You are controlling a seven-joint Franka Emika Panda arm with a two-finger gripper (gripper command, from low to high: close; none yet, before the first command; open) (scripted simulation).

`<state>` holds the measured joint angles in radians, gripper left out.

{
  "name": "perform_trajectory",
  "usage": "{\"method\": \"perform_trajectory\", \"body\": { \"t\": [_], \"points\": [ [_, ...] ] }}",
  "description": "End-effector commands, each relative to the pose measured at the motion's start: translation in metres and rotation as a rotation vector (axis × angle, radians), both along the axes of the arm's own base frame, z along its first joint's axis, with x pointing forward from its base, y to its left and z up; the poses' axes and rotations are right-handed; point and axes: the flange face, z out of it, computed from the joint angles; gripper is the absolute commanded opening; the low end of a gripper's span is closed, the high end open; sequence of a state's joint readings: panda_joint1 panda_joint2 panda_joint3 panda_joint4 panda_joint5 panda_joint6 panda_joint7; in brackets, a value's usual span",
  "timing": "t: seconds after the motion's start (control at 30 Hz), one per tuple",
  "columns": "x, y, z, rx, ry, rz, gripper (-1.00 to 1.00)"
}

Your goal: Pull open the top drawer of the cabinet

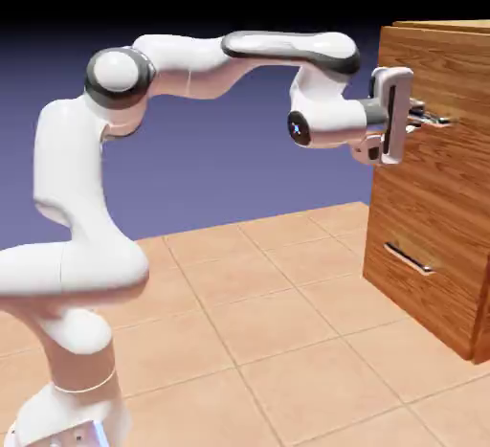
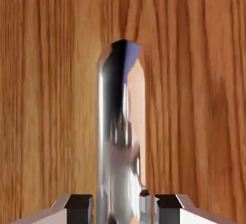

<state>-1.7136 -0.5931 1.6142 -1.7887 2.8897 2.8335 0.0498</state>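
The cabinet (image 1: pixel 466 179) stands at the exterior view's right, orange-brown wood grain with two stacked drawers. My gripper (image 1: pixel 422 119) reaches level against the top drawer (image 1: pixel 450 67), at its silver bar handle (image 1: pixel 438 121). In the hand view the wood of the drawer front (image 2: pixel 48 98) fills the picture. The shiny handle (image 2: pixel 120 136) runs up the middle and passes between my gripper's (image 2: pixel 123 209) two grey fingertips (image 2: pixel 79 207), which sit just clear of its sides. The top drawer's front looks flush with the cabinet.
The lower drawer (image 1: pixel 426 297) with its own silver handle (image 1: pixel 409 258) sits below my hand. A tan tiled floor (image 1: pixel 278 340) spreads in front of the cabinet. My arm arches over it from the lower left.
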Motion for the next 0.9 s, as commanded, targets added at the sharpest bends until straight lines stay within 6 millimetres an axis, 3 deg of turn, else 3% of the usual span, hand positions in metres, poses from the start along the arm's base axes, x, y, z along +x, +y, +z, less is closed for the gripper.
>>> {"method": "perform_trajectory", "body": {
  "t": [0.0,0.63,0.87],
  "points": [
    [-0.007,0.0,0.0,0.0,0.001,0.0,-1.0],
    [-0.138,0.0,0.0,-0.001,0.001,0.0,-1.0],
    [-0.21,0.0,0.0,0.0,0.001,0.0,-1.0]
  ]
}}
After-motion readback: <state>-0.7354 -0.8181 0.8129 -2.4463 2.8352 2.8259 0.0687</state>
